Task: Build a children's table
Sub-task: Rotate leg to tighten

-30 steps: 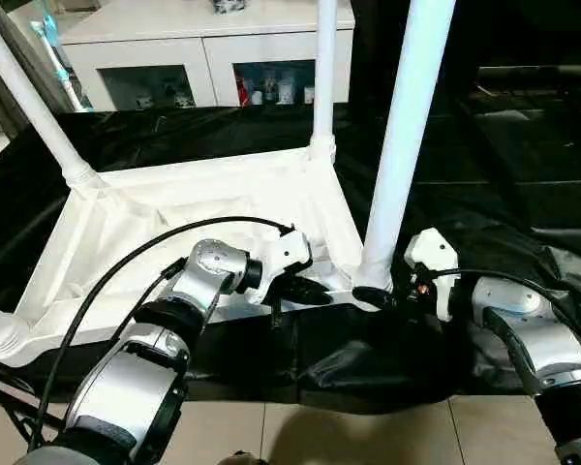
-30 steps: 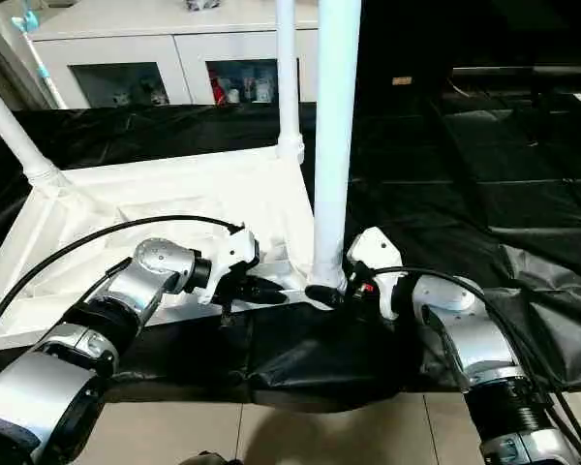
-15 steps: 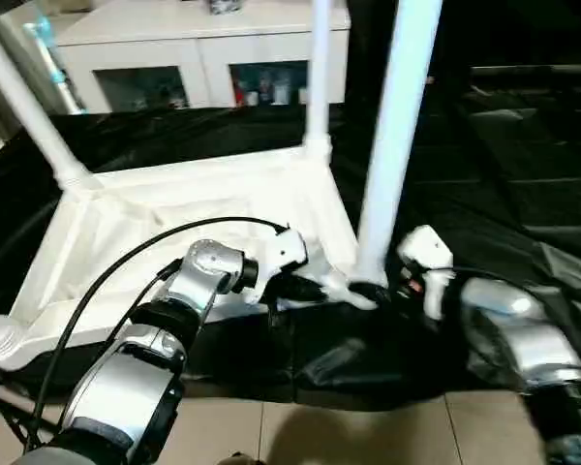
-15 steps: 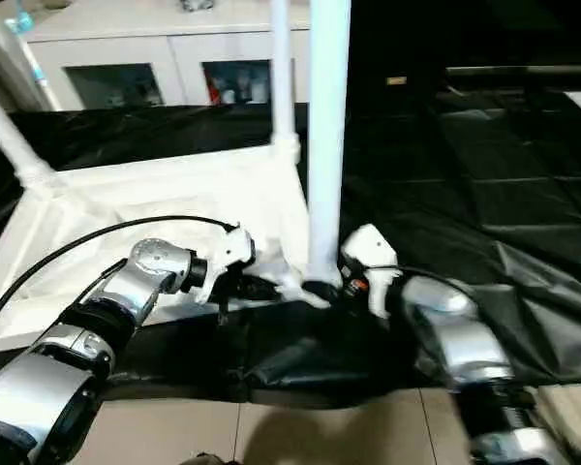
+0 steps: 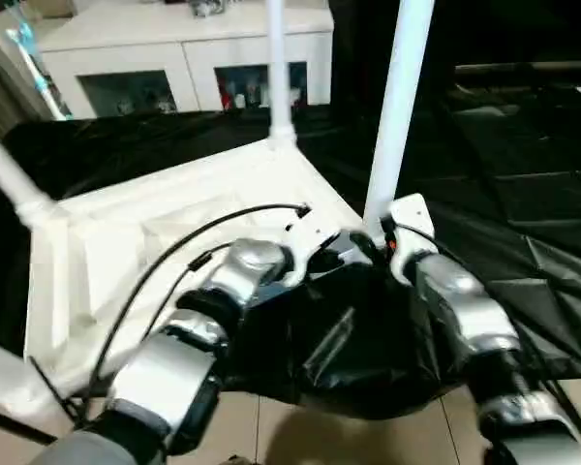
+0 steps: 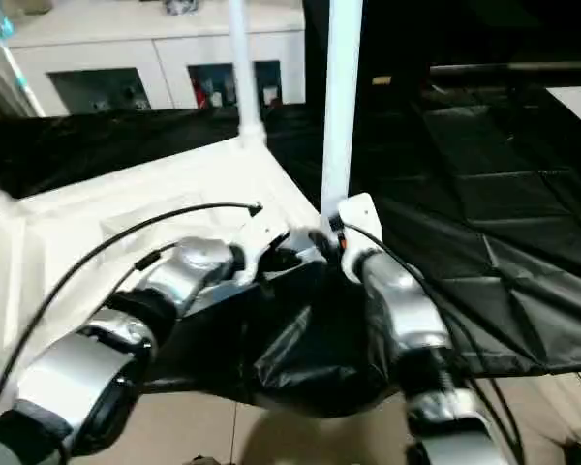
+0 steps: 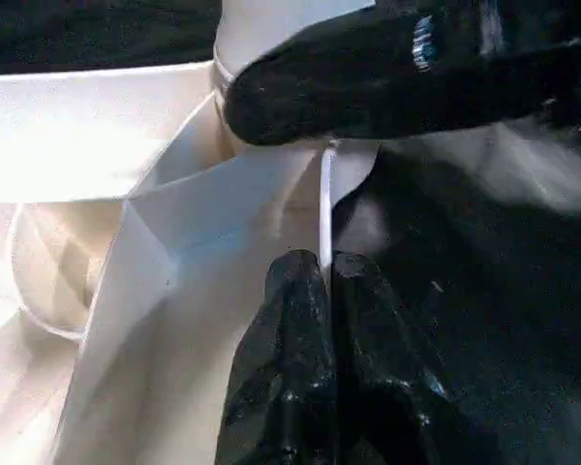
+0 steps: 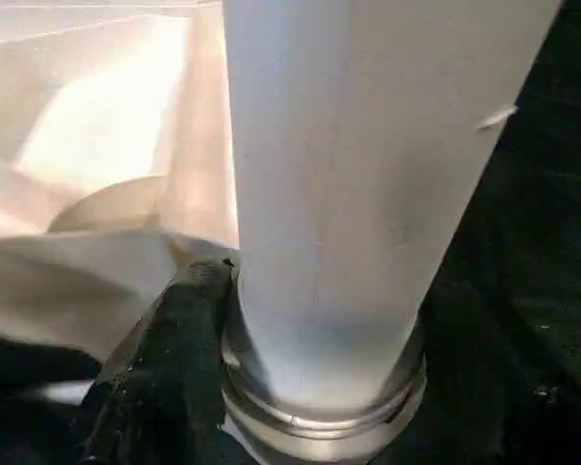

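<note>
Glossy black sheeting underlies the table top (image 5: 126, 242), its thin rim pinched by the left tool (image 7: 324, 281); right tool (image 8: 271, 339) clasps a smooth tapered leg (image 8: 368, 174).

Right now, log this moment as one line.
left claw: shut on table top rim | right claw: around near leg base | top: upside down

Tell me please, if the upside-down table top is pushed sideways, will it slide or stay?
The top probably slides: smooth white plastic lying on a slick black cover. It looks light, being a thin-walled shell. The legs standing tall in its sockets may make it tip if pushed high.
</note>
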`<state>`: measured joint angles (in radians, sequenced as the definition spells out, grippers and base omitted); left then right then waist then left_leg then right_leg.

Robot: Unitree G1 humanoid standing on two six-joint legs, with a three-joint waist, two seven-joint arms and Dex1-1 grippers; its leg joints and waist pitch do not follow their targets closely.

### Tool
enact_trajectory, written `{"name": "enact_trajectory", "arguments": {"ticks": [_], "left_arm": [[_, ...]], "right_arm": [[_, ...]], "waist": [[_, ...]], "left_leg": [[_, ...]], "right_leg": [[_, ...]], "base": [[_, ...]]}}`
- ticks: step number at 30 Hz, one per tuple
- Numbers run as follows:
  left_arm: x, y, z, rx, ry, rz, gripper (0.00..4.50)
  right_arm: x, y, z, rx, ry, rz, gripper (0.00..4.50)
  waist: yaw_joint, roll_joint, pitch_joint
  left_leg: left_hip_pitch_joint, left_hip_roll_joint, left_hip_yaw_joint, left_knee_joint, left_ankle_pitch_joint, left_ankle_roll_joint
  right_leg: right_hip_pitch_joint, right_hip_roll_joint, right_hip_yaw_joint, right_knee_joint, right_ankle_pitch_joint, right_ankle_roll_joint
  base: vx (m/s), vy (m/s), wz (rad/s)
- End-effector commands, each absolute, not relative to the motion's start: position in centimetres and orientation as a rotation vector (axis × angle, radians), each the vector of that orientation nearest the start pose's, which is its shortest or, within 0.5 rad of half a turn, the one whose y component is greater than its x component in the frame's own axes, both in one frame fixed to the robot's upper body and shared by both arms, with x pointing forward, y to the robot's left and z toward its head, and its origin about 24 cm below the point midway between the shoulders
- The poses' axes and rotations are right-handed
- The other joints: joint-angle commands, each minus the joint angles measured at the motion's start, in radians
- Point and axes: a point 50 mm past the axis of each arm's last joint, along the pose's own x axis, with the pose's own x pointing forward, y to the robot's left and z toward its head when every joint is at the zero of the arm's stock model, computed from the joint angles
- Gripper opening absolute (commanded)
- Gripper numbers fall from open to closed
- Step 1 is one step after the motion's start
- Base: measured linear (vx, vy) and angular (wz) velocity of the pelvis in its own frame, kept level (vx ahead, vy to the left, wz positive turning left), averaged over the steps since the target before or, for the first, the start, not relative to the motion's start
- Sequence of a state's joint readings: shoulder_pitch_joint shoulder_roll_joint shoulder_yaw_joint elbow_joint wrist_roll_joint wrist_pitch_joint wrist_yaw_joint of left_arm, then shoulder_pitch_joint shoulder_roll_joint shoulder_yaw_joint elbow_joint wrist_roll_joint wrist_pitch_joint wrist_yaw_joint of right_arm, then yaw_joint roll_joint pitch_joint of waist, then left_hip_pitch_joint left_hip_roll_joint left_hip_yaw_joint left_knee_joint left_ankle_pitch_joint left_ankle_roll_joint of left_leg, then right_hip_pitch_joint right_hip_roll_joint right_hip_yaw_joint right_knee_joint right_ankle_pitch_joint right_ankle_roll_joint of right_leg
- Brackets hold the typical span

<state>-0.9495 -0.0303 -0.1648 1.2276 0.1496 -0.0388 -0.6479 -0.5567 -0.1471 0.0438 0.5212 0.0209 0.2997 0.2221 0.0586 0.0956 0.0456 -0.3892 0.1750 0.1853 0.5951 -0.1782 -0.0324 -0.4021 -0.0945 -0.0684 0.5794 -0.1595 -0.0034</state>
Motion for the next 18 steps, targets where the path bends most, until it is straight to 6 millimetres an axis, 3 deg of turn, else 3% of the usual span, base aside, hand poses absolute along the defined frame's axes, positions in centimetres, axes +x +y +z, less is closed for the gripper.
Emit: {"name": "enact_trajectory", "arguments": {"ticks": [1, 4, 7, 8, 10, 12, 15, 17, 18], "left_arm": [[36.5, 2.4, 6.4, 0.304, 0.312, -0.919, 0.00], [36.6, 2.3, 6.6, 0.306, 0.313, -0.903, 0.00], [36.7, 2.5, 6.6, 0.314, 0.315, -0.904, 0.00], [36.7, 2.7, 6.4, 0.316, 0.323, -0.909, 0.00], [36.6, 2.9, 6.1, 0.320, 0.333, -0.917, 0.00], [36.5, 3.1, 6.0, 0.326, 0.334, -0.932, 0.00], [36.4, 3.2, 5.9, 0.330, 0.334, -0.942, 0.00], [36.4, 3.4, 5.8, 0.337, 0.335, -0.941, 0.00], [36.4, 3.4, 5.8, 0.337, 0.335, -0.941, 0.00]], "right_arm": [[34.4, -11.9, 3.6, -0.141, 0.390, 0.309, 2.56], [34.7, -11.0, 3.8, -0.155, 0.377, 0.307, 2.56], [34.8, -10.5, 4.2, -0.159, 0.350, 0.317, 2.56], [34.9, -10.6, 4.4, -0.140, 0.332, 0.318, 2.56], [35.0, -11.1, 4.9, -0.105, 0.302, 0.324, 3.26], [34.9, -11.9, 5.5, -0.088, 0.274, 0.359, 3.28], [34.6, -12.6, 6.0, -0.075, 0.262, 0.425, 3.67], [33.2, -14.2, 6.7, -0.118, 0.251, 0.582, 3.72], [33.2, -14.2, 6.7, -0.118, 0.251, 0.582, 3.72]], "waist": [[-0.004, -0.021, -0.077], [-0.005, -0.023, -0.077], [-0.004, -0.026, -0.074], [-0.003, -0.027, -0.074], [-0.003, -0.029, -0.074], [-0.003, -0.028, -0.074], [0.002, -0.033, -0.075], [0.007, -0.034, -0.074], [0.010, -0.029, -0.076]], "left_leg": [[0.015, 0.039, -0.020, -0.061, -0.132, 0.096], [0.014, 0.038, -0.019, -0.060, -0.132, 0.111], [0.017, 0.039, -0.018, -0.063, -0.158, 0.109], [0.017, 0.040, -0.018, -0.063, -0.159, 0.108], [0.017, 0.040, -0.018, -0.063, -0.153, 0.110], [0.017, 0.041, -0.018, -0.063, -0.150, 0.116], [0.014, 0.041, -0.016, -0.059, -0.131, 0.141], [0.013, 0.042, -0.017, -0.057, -0.119, 0.154], [0.015, 0.043, -0.018, -0.056, -0.119, 0.157]], "right_leg": [[0.053, -0.056, 0.029, -0.058, -0.151, -0.238], [0.055, -0.057, 0.029, -0.057, -0.132, -0.244], [0.055, -0.059, 0.030, -0.063, -0.181, -0.235], [0.054, -0.059, 0.030, -0.063, -0.184, -0.234], [0.055, -0.058, 0.030, -0.062, -0.175, -0.232], [0.055, -0.059, 0.031, -0.061, -0.166, -0.234], [0.059, -0.059, 0.031, -0.057, -0.137, -0.237], [0.061, -0.058, 0.031, -0.056, -0.124, -0.229], [0.062, -0.058, 0.030, -0.054, -0.121, -0.226]], "base": [[0.000, 0.000, 0.00], [0.000, 0.000, 0.00], [0.000, 0.000, 0.00], [0.000, 0.000, 0.00], [0.000, 0.000, 0.00], [0.000, 0.000, 0.00], [0.000, 0.000, 0.00], [0.000, 0.000, 0.00], [0.000, 0.000, 0.00]]}}
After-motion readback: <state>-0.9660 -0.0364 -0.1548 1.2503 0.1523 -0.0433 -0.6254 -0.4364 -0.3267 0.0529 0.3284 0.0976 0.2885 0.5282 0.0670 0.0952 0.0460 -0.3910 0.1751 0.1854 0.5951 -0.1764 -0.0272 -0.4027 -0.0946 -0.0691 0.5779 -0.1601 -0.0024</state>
